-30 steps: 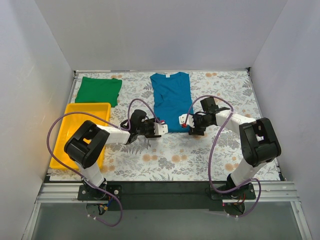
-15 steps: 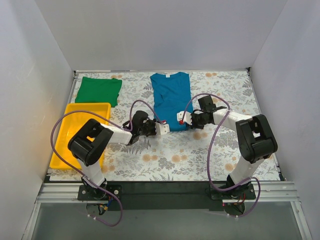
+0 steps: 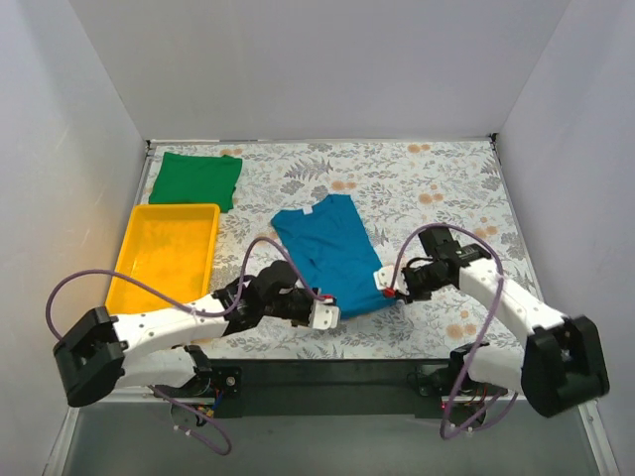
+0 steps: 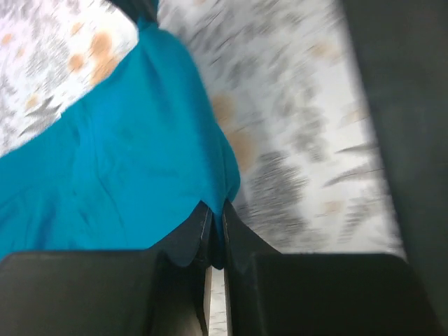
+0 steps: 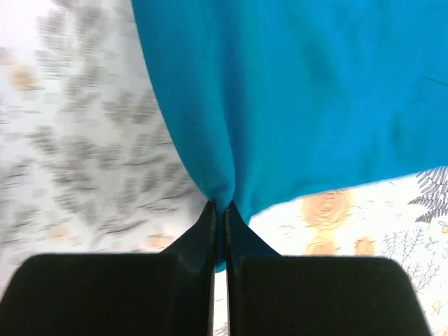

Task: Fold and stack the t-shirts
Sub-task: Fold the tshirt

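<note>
The teal-blue t-shirt (image 3: 330, 254) lies folded lengthwise, slanted across the middle of the floral table, its hem toward the near edge. My left gripper (image 3: 327, 315) is shut on the hem's left corner; in the left wrist view teal cloth (image 4: 126, 175) runs down between the black fingers (image 4: 183, 245). At the hem's right corner my right gripper (image 3: 387, 289) is shut too, the teal fabric (image 5: 294, 91) pinched between its fingers (image 5: 241, 238). The green t-shirt (image 3: 196, 179) lies folded at the far left corner.
A yellow plastic tray (image 3: 130, 264) sits at the left, just nearer than the green shirt. White walls enclose the table on three sides. The black base rail (image 3: 327, 377) runs along the near edge, close behind both grippers.
Both grippers closed on the teal shirt's hem corners and pulled it toward the near edge. The shirt slid from the far middle and now lies slanted. Both arms drew back low.
</note>
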Robot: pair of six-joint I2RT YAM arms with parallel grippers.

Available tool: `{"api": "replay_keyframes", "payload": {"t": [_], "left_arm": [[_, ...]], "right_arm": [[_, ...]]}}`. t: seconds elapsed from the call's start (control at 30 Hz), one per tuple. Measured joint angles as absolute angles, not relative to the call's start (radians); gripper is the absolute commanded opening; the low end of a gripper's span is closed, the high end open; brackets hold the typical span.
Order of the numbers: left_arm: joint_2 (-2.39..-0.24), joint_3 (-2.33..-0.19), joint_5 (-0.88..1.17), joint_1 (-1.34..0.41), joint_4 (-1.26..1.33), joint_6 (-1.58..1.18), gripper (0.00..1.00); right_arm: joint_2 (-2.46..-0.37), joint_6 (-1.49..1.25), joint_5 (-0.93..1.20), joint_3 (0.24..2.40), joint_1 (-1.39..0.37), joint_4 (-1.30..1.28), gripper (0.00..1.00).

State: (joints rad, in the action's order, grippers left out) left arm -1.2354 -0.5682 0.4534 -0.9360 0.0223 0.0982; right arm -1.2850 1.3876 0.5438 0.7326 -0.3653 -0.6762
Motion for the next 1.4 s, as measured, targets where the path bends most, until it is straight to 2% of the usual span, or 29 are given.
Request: {"api": "replay_keyframes", "payload": {"t": [0.17,0.33,0.87,1.2,1.4], "left_arm": [[-1.005,-0.535,0.458,-1.142,-0.098,-0.098,0.00],[-0.903,-0.506,0.448,-1.182,-0.163,-0.234,0.00],[-0.820,-0.503,0.376,-1.182,-0.266,-0.423,0.00],[-0.731,-0.446,0.105,-1.165,-0.255,-0.346,0.00],[-0.743,-0.378,-0.010,-1.050,-0.179,-0.288,0.00]], "right_arm": [[-0.970,1.419,0.609,0.646,-0.383,-0.859,0.01],[-0.890,1.415,0.671,0.677,-0.396,-0.944,0.01],[-1.287,1.340,0.690,1.066,-0.582,-0.904,0.01],[-1.619,1.252,0.682,1.352,-0.594,-0.816,0.01],[-1.802,1.176,0.672,1.509,-0.601,-0.754,0.01]]}}
